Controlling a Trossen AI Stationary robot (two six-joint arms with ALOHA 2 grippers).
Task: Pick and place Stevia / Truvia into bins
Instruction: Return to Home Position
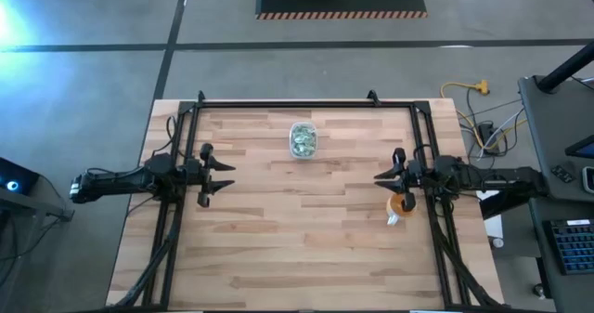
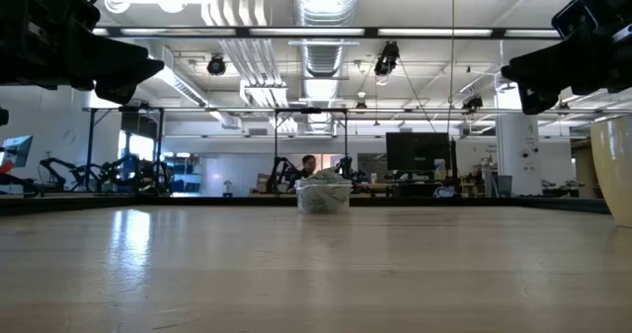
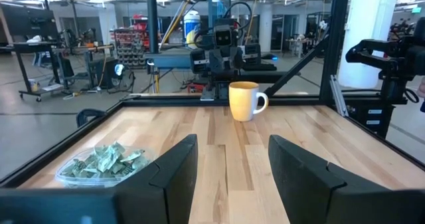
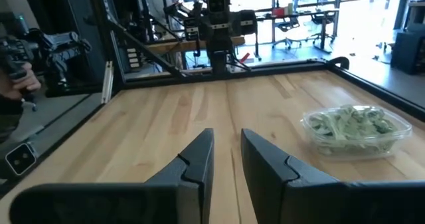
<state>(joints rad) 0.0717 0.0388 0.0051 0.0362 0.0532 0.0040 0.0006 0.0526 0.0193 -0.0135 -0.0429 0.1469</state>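
The clear bin (image 1: 303, 139) stands on the wooden table near the far edge, at mid-width, heaped with green and white Stevia / Truvia packets (image 3: 105, 160). It also shows in the low view (image 2: 323, 195) and the right wrist view (image 4: 355, 129). My left gripper (image 1: 225, 176) hovers level above the table's left side, open, with nothing between its fingers (image 3: 174, 167). My right gripper (image 1: 380, 177) hovers level above the right side, facing the left one. Its fingers (image 4: 199, 154) stand a narrow gap apart and hold nothing. Both are well clear of the bin.
An orange mug (image 1: 401, 203) stands on the table just under my right arm, seen too in the left wrist view (image 3: 244, 101). A black frame (image 1: 288, 105) rims the table. The bare wood between the grippers and toward the near edge is free.
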